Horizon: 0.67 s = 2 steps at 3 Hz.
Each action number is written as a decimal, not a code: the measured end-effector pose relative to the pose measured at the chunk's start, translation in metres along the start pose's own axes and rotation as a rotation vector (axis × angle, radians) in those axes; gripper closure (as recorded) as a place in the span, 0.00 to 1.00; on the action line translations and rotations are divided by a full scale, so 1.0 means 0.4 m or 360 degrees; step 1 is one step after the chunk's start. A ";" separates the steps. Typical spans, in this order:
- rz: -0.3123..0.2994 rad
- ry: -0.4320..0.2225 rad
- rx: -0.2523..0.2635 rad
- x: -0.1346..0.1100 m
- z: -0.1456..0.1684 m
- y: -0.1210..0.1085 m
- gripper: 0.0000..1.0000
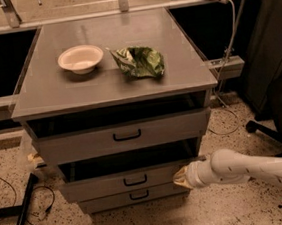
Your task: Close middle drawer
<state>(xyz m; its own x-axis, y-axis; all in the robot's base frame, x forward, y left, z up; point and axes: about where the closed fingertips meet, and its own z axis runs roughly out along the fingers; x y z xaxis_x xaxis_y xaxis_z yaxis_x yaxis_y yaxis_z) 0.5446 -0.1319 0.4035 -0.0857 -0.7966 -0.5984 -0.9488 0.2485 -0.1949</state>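
Note:
The middle drawer (pixel 113 184) is a wide grey drawer with a small black bar handle, second from the top in the grey cabinet (pixel 113 87). It stands only a little way out, with a dark gap above its front. My gripper (pixel 181 177) comes in from the lower right on a white arm (pixel 247 166) and sits against the right end of the drawer's front. The taller top drawer (pixel 127 135) also stands slightly out. The slim bottom drawer (pixel 135 196) is in.
A white bowl (pixel 80 58) and a crumpled green bag (pixel 139 61) lie on the cabinet top. A black chair base (pixel 263 129) and cables are on the floor to the right. A black bar (pixel 21 212) and wires lie on the left.

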 end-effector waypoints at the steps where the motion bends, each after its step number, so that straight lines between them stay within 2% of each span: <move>1: -0.0069 0.0067 0.0136 -0.056 -0.021 -0.146 1.00; 2: -0.0073 0.0063 0.0120 -0.059 -0.014 -0.136 0.81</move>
<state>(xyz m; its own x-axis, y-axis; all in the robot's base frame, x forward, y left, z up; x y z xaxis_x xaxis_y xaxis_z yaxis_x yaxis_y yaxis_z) 0.5965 -0.1295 0.4326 -0.0559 -0.8288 -0.5567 -0.9265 0.2509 -0.2805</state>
